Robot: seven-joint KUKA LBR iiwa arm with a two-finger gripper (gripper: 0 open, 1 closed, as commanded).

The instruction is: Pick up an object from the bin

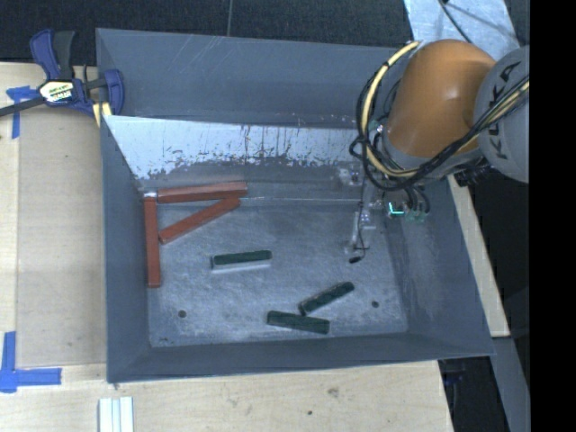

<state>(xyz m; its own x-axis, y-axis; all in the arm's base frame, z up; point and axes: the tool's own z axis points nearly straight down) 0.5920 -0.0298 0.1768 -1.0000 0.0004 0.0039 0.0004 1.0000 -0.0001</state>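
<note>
I see the gripper (358, 246) low over bare floor in the right part of the grey metal bin (270, 88). I cannot tell whether it is released or clenched. The nearest item is a tilted dark green flat bar (326, 297), toward the front wall, its lower end touching a second dark green bar (298, 322). A third green bar (240, 260) lies mid-floor. Three red-brown wooden strips (200, 193) lie at the left.
</note>
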